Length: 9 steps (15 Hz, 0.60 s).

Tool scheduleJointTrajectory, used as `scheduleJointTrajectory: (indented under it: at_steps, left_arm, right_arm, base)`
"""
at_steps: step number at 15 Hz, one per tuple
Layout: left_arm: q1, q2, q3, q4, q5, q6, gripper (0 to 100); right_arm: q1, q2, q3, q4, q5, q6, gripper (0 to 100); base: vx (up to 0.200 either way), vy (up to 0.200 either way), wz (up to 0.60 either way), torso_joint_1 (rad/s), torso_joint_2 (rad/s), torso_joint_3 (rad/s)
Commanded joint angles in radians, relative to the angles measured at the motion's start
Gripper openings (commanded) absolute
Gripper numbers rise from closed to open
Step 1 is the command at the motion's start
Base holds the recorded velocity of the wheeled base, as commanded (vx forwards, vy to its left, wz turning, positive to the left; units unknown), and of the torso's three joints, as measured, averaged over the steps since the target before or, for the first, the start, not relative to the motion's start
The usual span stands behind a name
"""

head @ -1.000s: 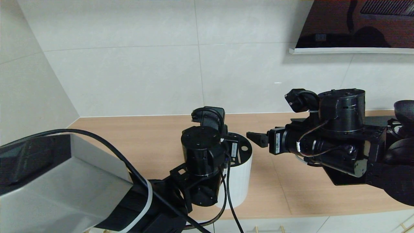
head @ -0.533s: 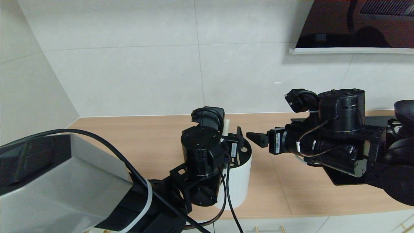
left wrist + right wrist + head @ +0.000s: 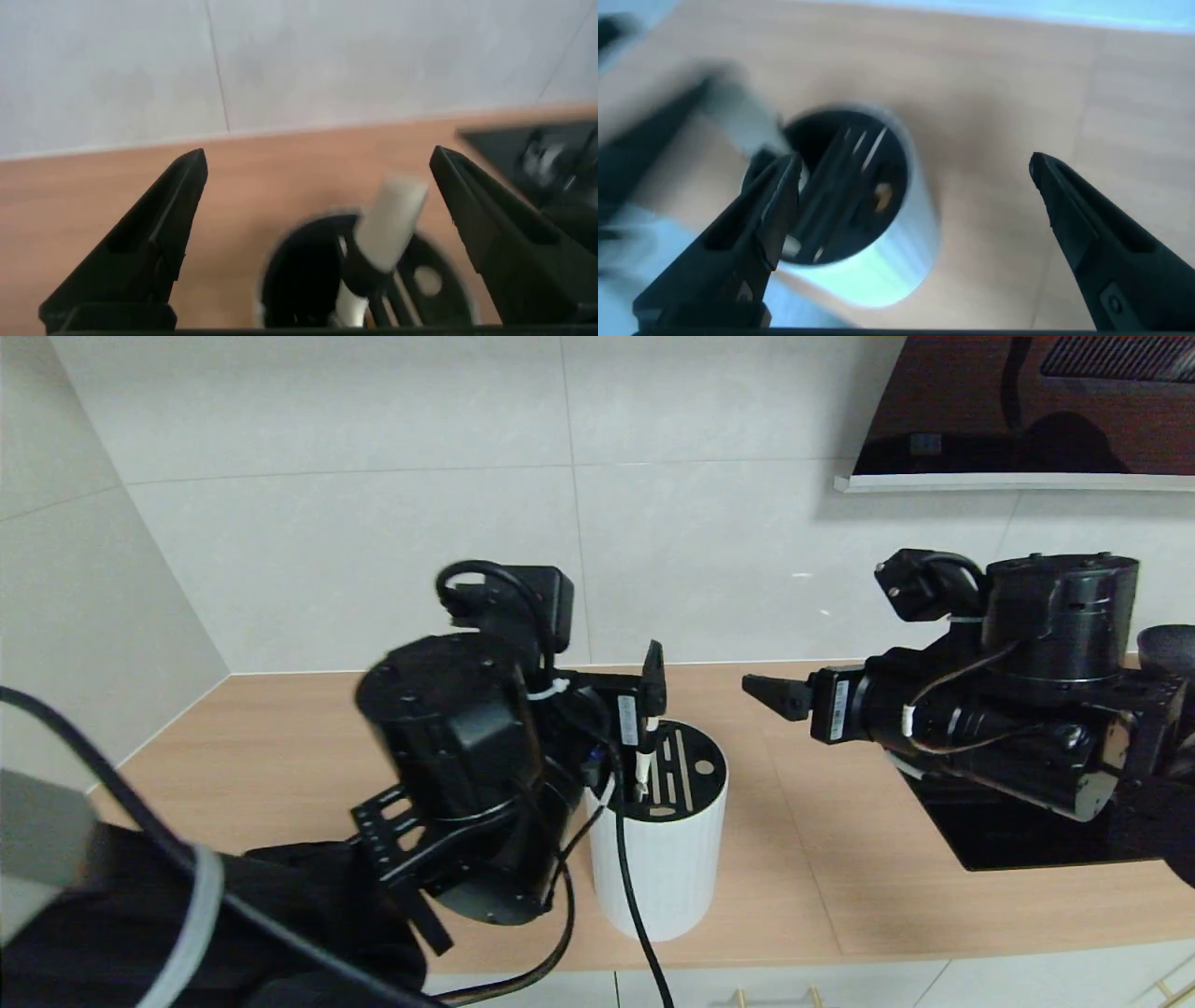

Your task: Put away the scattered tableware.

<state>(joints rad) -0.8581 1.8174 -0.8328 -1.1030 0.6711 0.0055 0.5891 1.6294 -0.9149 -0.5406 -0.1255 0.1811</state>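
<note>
A white cylindrical holder (image 3: 665, 859) with a black slotted top stands on the wooden counter (image 3: 317, 737). A white-handled utensil (image 3: 645, 758) stands upright in one of its slots. My left gripper (image 3: 646, 695) hangs just above that handle, open. In the left wrist view its fingers (image 3: 140, 252) are spread wide, with the handle (image 3: 388, 224) and the holder (image 3: 299, 280) between and below them, untouched. My right gripper (image 3: 770, 695) is held to the right of the holder, pointing at it, open and empty. The right wrist view looks down on the holder (image 3: 878, 271).
A black cooktop (image 3: 990, 840) is set into the counter on the right under my right arm. A dark pot (image 3: 1167, 653) sits at the right edge. A range hood (image 3: 1027, 420) hangs at the upper right. The tiled wall is close behind.
My left gripper has let go of the white-handled utensil, now standing in the holder, and the arm has lifted up and back. My right arm has shifted slightly right and up.
</note>
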Motion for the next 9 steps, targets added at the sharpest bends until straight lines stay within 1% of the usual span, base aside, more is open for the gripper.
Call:
scheduleJointTrajectory:
  at_steps: [1, 2, 3, 4, 5, 6, 7, 8, 9]
  left_arm:
    - [0.017, -0.273, 0.092, 0.074, -0.065, -0.001, 100]
    - [0.036, -0.366, 0.129, 0.101, -0.073, 0.001, 100]
    - [0.062, -0.458, 0.169, 0.138, -0.076, 0.004, 100]
    - [0.110, -0.547, 0.212, 0.180, -0.085, 0.005, 100]
    - [0.179, -0.642, 0.265, 0.227, -0.087, 0.008, 100]
    - [0.234, -0.745, 0.316, 0.279, -0.091, 0.010, 100]
    - [0.274, -0.848, 0.356, 0.336, -0.100, 0.010, 100]
    - [0.343, -1.018, 0.394, 0.453, -0.131, 0.010, 100]
    - [0.401, -1.156, 0.403, 0.581, -0.156, 0.010, 100]
  right_arm:
    - [-0.057, -0.109, 0.001, -0.009, 0.010, -0.057, 100]
    - [-0.086, -0.152, 0.007, -0.027, 0.006, -0.100, 100]
    - [-0.098, -0.207, 0.033, -0.039, 0.000, -0.104, 100]
    - [-0.124, -0.286, 0.080, -0.039, -0.002, -0.103, 100]
    - [-0.164, -0.370, 0.131, -0.039, 0.000, -0.103, 100]
    - [-0.207, -0.457, 0.183, -0.036, 0.000, -0.104, 100]
    - [-0.242, -0.542, 0.234, -0.032, 0.003, -0.106, 100]
    - [-0.284, -0.678, 0.309, -0.019, 0.001, -0.107, 100]
    - [-0.322, -0.796, 0.364, 0.007, 0.000, -0.109, 100]
  base:
    - [0.000, 0.000, 0.00, 0.000, 0.00, 0.000]
    - [0.000, 0.000, 0.00, 0.000, 0.00, 0.000]
    - [0.000, 0.000, 0.00, 0.000, 0.00, 0.000]
    - [0.000, 0.000, 0.00, 0.000, 0.00, 0.000]
    - [0.000, 0.000, 0.00, 0.000, 0.00, 0.000]
    - [0.000, 0.000, 0.00, 0.000, 0.00, 0.000]
    - [0.000, 0.000, 0.00, 0.000, 0.00, 0.000]
    - [0.000, 0.000, 0.00, 0.000, 0.00, 0.000]
    - [0.000, 0.000, 0.00, 0.000, 0.00, 0.000]
